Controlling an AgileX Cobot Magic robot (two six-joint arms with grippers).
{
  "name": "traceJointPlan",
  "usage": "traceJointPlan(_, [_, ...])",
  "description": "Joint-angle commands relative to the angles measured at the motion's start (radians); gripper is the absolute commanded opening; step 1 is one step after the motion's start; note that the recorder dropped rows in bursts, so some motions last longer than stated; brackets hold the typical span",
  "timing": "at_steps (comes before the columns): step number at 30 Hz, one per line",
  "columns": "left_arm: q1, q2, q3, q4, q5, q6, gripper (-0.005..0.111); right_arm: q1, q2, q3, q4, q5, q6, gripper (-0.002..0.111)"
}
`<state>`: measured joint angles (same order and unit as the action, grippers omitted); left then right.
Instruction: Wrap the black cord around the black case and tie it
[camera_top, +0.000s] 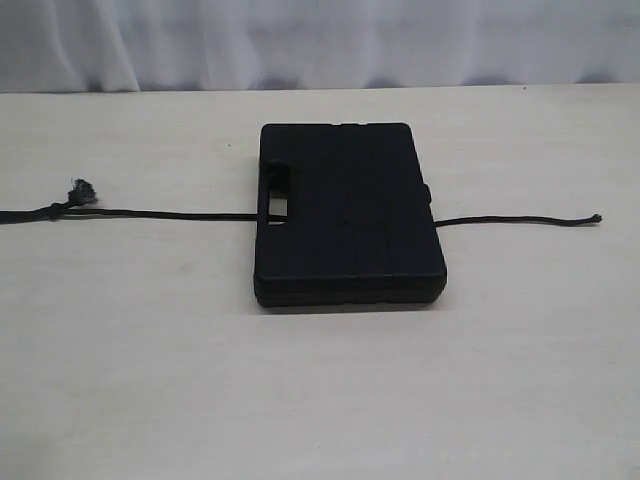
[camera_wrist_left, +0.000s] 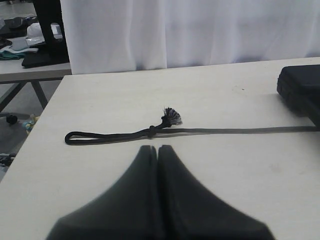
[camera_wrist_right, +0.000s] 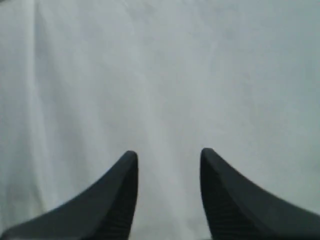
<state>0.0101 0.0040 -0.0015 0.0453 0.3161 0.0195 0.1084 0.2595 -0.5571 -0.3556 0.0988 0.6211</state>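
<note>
The black case (camera_top: 348, 215) lies flat in the middle of the table, handle slot toward the left. The black cord (camera_top: 160, 214) runs under it, coming out on both sides; its right end (camera_top: 520, 220) stops on the table. Its knot and frayed tuft (camera_wrist_left: 170, 117) lie at the left, just before a looped end (camera_wrist_left: 75, 138). A corner of the case (camera_wrist_left: 301, 89) shows in the left wrist view. My left gripper (camera_wrist_left: 157, 148) is shut with nothing in it, high above the table and well short of the cord. My right gripper (camera_wrist_right: 168, 154) is open, facing only white curtain. Neither gripper shows in the exterior view.
The pale table (camera_top: 320, 400) ends at a white curtain (camera_top: 320, 40) at the back. Past the table's left edge stands another table with dark items (camera_wrist_left: 35, 45), with the floor below it.
</note>
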Motion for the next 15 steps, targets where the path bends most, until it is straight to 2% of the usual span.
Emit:
traceJointPlan(1, [-0.006,-0.004,0.002,-0.002,-0.007,-0.009,0.0,-0.001,0.234,-0.229,0.158,0.414,-0.289,0.062])
traceJointPlan(3, [-0.006,-0.004,0.002,-0.002,-0.007,-0.009,0.0,-0.001,0.386,-0.331,0.448,0.551,-0.516,0.063])
traceJointPlan(6, [-0.006,-0.004,0.002,-0.002,-0.007,-0.009,0.0,-0.001,0.574,-0.398,0.814,0.63,-0.797,0.063])
traceJointPlan(9, [-0.006,-0.004,0.002,-0.002,-0.007,-0.009,0.0,0.013,0.771,-0.403,1.177,0.748,-1.105,0.056])
traceJointPlan(12, [-0.006,-0.004,0.002,-0.002,-0.007,-0.009,0.0,0.161,0.916,-0.403,1.12,0.668,-1.129,0.055])
traceJointPlan(15, [-0.006,-0.004,0.002,-0.002,-0.007,-0.009,0.0,0.324,1.029,-0.405,1.02,0.47,-1.077,0.055])
